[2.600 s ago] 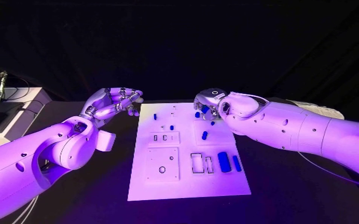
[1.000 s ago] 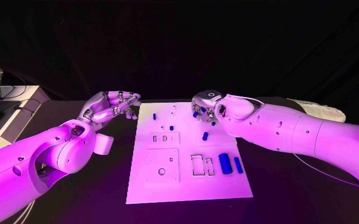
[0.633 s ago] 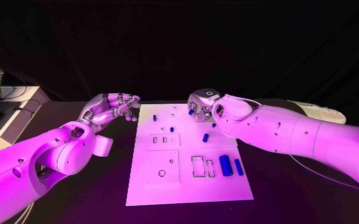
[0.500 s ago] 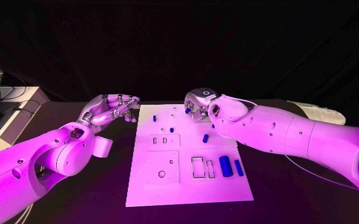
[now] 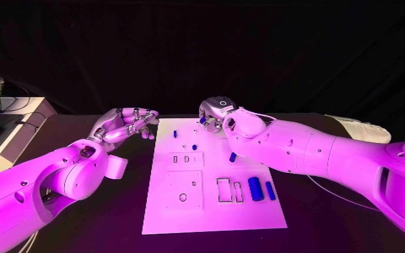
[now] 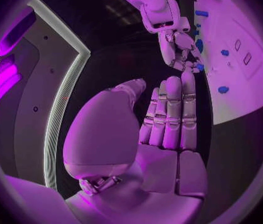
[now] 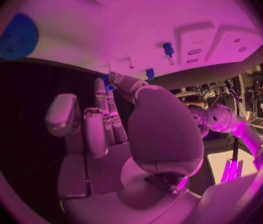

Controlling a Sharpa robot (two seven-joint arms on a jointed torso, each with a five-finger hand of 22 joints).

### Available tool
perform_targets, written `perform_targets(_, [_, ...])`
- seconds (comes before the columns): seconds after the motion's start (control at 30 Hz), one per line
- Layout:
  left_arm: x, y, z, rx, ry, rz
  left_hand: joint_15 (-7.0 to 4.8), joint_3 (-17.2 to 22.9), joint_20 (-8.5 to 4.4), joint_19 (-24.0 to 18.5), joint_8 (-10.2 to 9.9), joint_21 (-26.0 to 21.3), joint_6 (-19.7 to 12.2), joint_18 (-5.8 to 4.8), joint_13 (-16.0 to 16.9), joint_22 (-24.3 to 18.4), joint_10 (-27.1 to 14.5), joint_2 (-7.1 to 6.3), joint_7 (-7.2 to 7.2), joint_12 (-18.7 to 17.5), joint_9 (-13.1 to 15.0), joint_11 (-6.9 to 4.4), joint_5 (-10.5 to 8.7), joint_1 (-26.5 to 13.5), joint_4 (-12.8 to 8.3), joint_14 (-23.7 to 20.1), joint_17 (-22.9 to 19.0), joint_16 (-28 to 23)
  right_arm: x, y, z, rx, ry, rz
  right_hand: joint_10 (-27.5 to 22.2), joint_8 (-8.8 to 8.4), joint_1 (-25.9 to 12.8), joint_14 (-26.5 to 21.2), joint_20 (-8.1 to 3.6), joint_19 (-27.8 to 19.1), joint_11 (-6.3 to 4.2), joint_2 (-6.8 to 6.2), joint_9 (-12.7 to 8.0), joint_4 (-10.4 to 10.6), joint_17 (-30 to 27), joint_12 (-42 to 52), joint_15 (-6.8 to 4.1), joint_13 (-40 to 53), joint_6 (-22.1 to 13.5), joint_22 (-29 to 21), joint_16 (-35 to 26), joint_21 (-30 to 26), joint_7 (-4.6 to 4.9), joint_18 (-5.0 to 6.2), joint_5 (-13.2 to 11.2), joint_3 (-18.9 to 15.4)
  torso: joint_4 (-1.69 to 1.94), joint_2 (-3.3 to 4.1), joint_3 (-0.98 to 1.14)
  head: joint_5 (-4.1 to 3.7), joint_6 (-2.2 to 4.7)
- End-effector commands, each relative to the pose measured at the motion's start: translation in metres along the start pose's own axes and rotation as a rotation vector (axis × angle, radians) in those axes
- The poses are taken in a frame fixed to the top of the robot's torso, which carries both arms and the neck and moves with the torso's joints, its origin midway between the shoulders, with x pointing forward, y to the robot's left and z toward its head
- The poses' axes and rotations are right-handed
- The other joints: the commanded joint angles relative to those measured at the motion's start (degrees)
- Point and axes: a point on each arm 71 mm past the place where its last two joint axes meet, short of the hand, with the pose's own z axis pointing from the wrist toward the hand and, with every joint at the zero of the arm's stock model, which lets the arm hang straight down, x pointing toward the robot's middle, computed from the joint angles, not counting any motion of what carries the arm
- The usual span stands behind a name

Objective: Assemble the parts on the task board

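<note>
Fingers of the left hand [image 5: 126, 123] are curling inward with nothing between them; this hand is hovering over the black table [image 5: 101, 218], just beside the far left corner of the board [image 5: 211, 215]. The white board is lying in the middle of the table. Small blue parts are sitting on it: a peg [image 5: 175, 133] near the far left corner, another peg [image 5: 194, 146] behind two raised blocks, and a longer piece [image 5: 232, 157] near the middle. Two parts are lying side by side close to the right edge, a thick cylinder [image 5: 255, 188] and a thinner bar [image 5: 270, 190]. The right hand [image 5: 215, 115] is hanging over the far edge of the board, and a small blue part [image 7: 109, 82] is showing at its fingertips in the right wrist view. I cannot tell if this hand is really gripping it.
</note>
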Motion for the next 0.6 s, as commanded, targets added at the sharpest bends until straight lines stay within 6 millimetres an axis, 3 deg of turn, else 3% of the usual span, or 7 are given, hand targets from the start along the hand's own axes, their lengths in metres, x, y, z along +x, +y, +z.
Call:
perform_targets(0.03, [0.0043, -0.0014, 0.0007, 0.006, 0.027, -0.008, -0.02, 0.19, -0.15, -0.38, -0.32, 0.11, -0.43, 0.61, 0.05, 0.05, -0.19, 0.41, 0.05, 0.08, 0.05, 0.08, -0.21, 0.05, -0.14, -0.27, 0.08, 0.33, -0.002, 0.0008, 0.0019, 0.013, -0.037, -0.016, 1.19, 0.95, 2.1, 2.83, -0.37, 0.05, -0.81, 2.26, 3.21, -0.17, 0.19, -0.09, -0.23, 0.13, 0.76, 0.04, 0.38, 0.19, -0.51, -0.71, 0.08, 0.09, -0.05, 0.09, -0.04, 0.27, 0.1])
perform_targets(0.1, [0.0048, -0.0015, 0.0007, 0.006, 0.028, -0.008, -0.02, 0.19, -0.15, -0.38, -0.32, 0.11, -0.43, 0.61, 0.05, 0.05, -0.19, 0.41, 0.05, 0.08, 0.05, 0.08, -0.21, 0.05, -0.14, -0.27, 0.08, 0.33, -0.0017, 0.0012, 0.0029, 0.016, -0.036, -0.019, 1.19, 0.95, 2.1, 2.83, -0.37, 0.05, -0.81, 2.26, 3.21, -0.17, 0.19, -0.09, -0.23, 0.13, 0.76, 0.04, 0.38, 0.19, -0.51, -0.71, 0.08, 0.09, -0.03, 0.1, -0.08, 0.26, 0.08])
perform_targets(0.2, [0.005, -0.0017, 0.0005, 0.006, 0.03, -0.009, 0.02, 0.17, -0.13, -0.47, -0.34, 0.2, -0.46, 0.6, 0.07, 0.12, -0.23, 0.4, 0.1, 0.08, 0.07, 0.13, -0.24, -0.06, -0.09, -0.32, 0.1, 0.38, -0.001, 0.002, 0.0054, 0.023, -0.032, -0.024, 1.21, 1.0, 2.12, 2.83, -0.38, 0.05, -0.8, 2.27, 3.31, -0.22, 0.21, -0.15, -0.23, 0.14, 0.72, 0.05, 0.41, 0.19, -0.49, -0.71, -0.09, 0.13, -0.1, 0.12, 0.04, 0.4, 0.14])
perform_targets(0.43, [0.0063, -0.0022, 0.0006, 0.006, 0.034, -0.012, 0.02, 0.17, -0.13, -0.47, -0.34, 0.2, -0.46, 0.6, 0.07, 0.12, -0.23, 0.4, 0.1, 0.08, 0.07, 0.13, -0.24, -0.06, -0.09, -0.32, 0.1, 0.38, 0.0015, 0.0064, 0.0086, 0.021, -0.014, -0.031, 1.21, 1.01, 2.14, 2.84, -0.38, 0.04, -0.79, 2.25, 3.34, -0.26, 0.24, -0.17, -0.23, 0.14, 0.7, 0.05, 0.42, 0.18, -0.48, -0.71, -0.1, 0.15, 0.06, 0.19, -0.06, 0.26, 0.01])
perform_targets(0.6, [0.007, -0.0025, 0.0008, 0.007, 0.036, -0.013, 0.07, 0.13, -0.09, -0.61, -0.4, 0.34, -0.53, 0.6, 0.09, 0.22, -0.32, 0.39, 0.15, 0.07, 0.09, 0.19, -0.26, -0.25, 0.01, -0.41, 0.13, 0.47, 0.0065, 0.0086, 0.0089, 0.018, 0.0, -0.032, 1.19, 1.02, 2.15, 2.82, -0.38, -0.04, -0.78, 2.22, 3.38, -0.3, 0.15, -0.2, -0.23, 0.14, 0.68, -0.12, 0.39, 0.06, -0.46, -0.68, -0.12, 0.16, 0.06, 0.25, -0.01, 0.38, -0.16])
